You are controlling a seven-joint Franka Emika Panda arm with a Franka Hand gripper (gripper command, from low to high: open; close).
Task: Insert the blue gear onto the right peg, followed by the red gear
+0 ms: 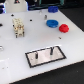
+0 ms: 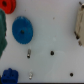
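The blue gear (image 1: pixel 51 23) lies flat on the white table at the back, right of centre in the exterior view. It also shows in the wrist view (image 2: pixel 22 30). The smaller red gear (image 1: pixel 63 28) lies just beside it and shows in the wrist view (image 2: pixel 7 6). The grey plate with black rim (image 1: pixel 45 61) sits near the front. Two dark pegs stand on it, and the right peg (image 1: pixel 50 50) is bare. A white part of the arm (image 1: pixel 18 4) shows at the top edge, far above the gears. My fingers cannot be made out in the exterior view, but one shows at the wrist view's left edge.
A beige block-like object (image 1: pixel 18 27) stands at the exterior view's left and shows in the wrist view (image 2: pixel 78 25). Dark blue (image 2: pixel 9 76) items sit at the wrist view's edge. Small dark holes (image 2: pixel 51 52) dot the table.
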